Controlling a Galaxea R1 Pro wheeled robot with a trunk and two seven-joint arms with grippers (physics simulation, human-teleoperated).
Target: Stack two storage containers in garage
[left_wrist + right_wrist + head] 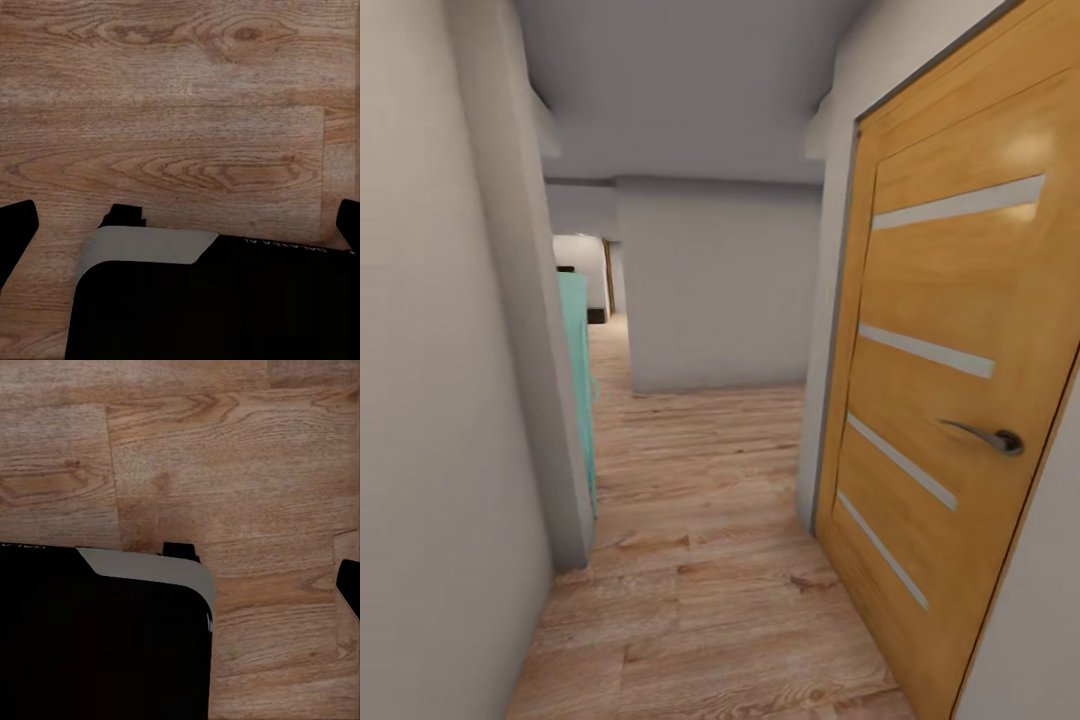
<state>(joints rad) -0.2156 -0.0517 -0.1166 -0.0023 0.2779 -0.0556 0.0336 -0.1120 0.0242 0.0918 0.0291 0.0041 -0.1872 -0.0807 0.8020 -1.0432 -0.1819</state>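
Wood-plank floor (700,600) underfoot — left gripper (180,217) wide and empty, right gripper's spread unclear — orange door (950,380) alongside.

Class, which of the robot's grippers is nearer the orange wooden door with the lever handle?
Right, most likely. The door stands on the robot's right side. The left gripper and the right gripper both hang low over the plank floor, one at each flank.

A narrow corridor runs up the middle of the frame over a light wood-plank floor (700,560). A closed wooden door (950,400) with pale horizontal strips and a metal handle (988,436) fills the right side. Pale walls (440,400) stand at left, with a teal panel (578,380) beyond the corner. A pale wall (715,285) blocks the centre, with a passage at its left.
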